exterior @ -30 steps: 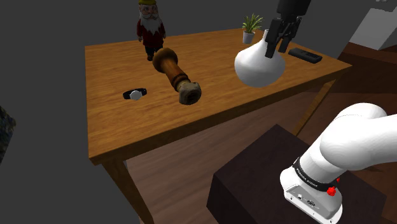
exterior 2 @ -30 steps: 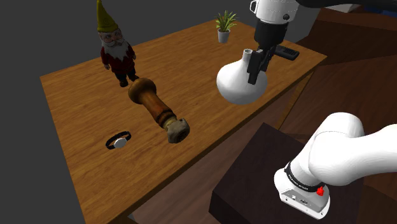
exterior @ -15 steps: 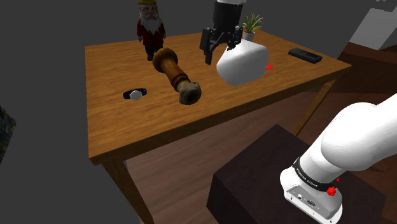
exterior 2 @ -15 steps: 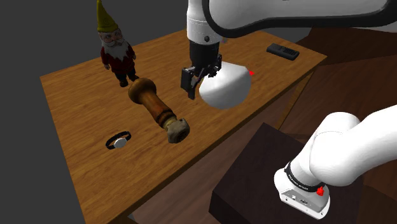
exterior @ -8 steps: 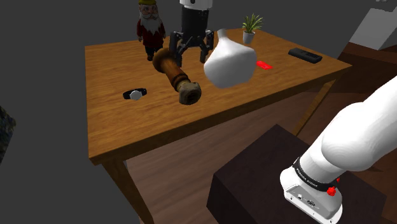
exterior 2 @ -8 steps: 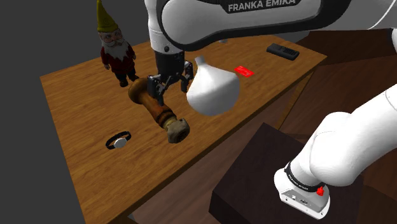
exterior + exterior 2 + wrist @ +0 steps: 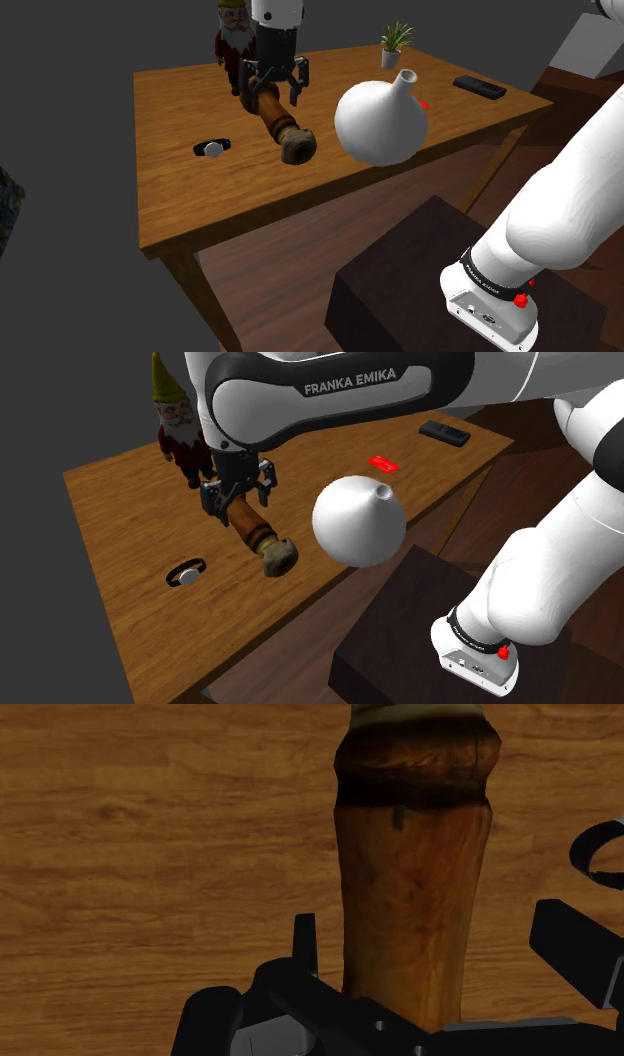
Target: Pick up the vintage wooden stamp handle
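On the table (image 7: 170, 200) a watch (image 7: 211, 148) lies flat toward the shoulder view's left, near the handle's wide foot but apart from it. Behind it, at the far edge, a gnome (image 7: 237, 40) stands upright, just behind the arm's hand. The handle (image 7: 285, 128), brown turned wood, lies on its side mid-table, its rounded knob toward the gnome and its foot toward the near edge. The gripper (image 7: 272, 92) points down over the knob end with its fingers spread wide, one on each side of the shaft. In the wrist view the handle (image 7: 415, 854) runs up between the fingers (image 7: 305, 939), with table showing between it and the farther finger, so nothing is clasped. To the right a white flask (image 7: 380, 120) shows before the table's near edge, neck tilted up. Whether it rests on the wood and what it holds cannot be told. Past it lies a red card (image 7: 382, 463). At the far right corner are a small pot with a green plant (image 7: 394, 42) and a dark remote (image 7: 480, 87).
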You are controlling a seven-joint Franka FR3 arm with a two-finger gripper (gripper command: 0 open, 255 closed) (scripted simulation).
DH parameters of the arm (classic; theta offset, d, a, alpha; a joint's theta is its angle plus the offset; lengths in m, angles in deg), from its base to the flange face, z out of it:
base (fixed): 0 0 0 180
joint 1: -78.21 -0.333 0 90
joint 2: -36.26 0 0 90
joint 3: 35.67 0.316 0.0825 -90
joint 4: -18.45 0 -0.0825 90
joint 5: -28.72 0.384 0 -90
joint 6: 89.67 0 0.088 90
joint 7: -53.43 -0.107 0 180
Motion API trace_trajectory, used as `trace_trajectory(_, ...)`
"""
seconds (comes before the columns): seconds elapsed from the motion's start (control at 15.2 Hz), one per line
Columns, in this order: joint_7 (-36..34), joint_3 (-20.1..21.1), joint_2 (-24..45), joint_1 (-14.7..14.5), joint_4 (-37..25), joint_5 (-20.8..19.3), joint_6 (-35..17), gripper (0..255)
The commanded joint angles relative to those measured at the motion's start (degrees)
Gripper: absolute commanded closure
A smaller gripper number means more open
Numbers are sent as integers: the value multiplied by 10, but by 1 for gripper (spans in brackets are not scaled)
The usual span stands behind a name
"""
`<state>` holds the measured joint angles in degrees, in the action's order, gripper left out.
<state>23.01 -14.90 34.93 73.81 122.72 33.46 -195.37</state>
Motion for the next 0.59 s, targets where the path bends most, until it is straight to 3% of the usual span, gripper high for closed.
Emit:
trace_trajectory(0.0, 0, 0, 2, 0, 13, 0, -15, 0)
trace_trajectory(0.26, 1, 1, 3, -1, 31, 0, -34, 0)
trace_trajectory(0.33, 0, 1, 5, -1, 28, -1, -33, 255)
trace_trajectory(0.53, 0, 1, 5, -1, 29, -1, -34, 255)
